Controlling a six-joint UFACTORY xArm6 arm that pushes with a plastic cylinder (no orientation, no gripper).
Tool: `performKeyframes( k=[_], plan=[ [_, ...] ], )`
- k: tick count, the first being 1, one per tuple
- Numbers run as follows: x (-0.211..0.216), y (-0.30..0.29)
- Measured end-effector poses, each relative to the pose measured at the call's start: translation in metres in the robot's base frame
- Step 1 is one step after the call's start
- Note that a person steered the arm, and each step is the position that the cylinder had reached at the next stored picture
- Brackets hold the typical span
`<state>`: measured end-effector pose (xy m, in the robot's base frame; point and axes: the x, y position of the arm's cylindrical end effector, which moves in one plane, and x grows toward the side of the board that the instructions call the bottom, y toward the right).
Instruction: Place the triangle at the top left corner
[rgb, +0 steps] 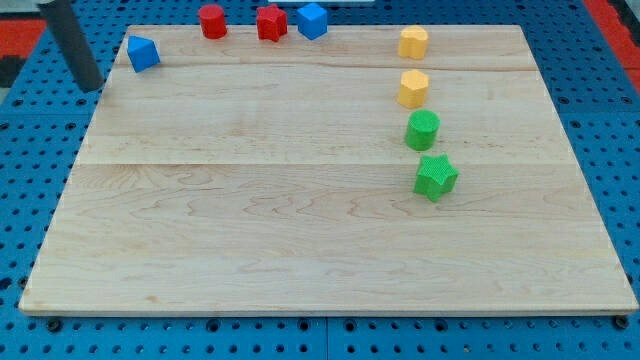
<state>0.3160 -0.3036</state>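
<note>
A blue triangle block (143, 53) lies at the wooden board's top left corner. My tip (90, 85) is the lower end of a dark rod that comes down from the view's top left. It sits just off the board's left edge, left of and slightly below the blue triangle, apart from it.
A red cylinder (212, 21), a red star (271, 23) and a blue cube (312, 20) line the board's top edge. Two yellow blocks (413, 43) (413, 88), a green cylinder (422, 130) and a green star (435, 177) form a column at the right. Blue pegboard (40, 150) surrounds the board.
</note>
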Motion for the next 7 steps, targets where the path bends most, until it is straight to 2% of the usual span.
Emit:
performKeyframes(
  k=[1, 3, 5, 6, 7],
  plan=[
    [-0.004, 0.014],
    [-0.040, 0.027],
    [-0.040, 0.039],
    [-0.040, 0.078],
    [-0.076, 0.082]
  ],
)
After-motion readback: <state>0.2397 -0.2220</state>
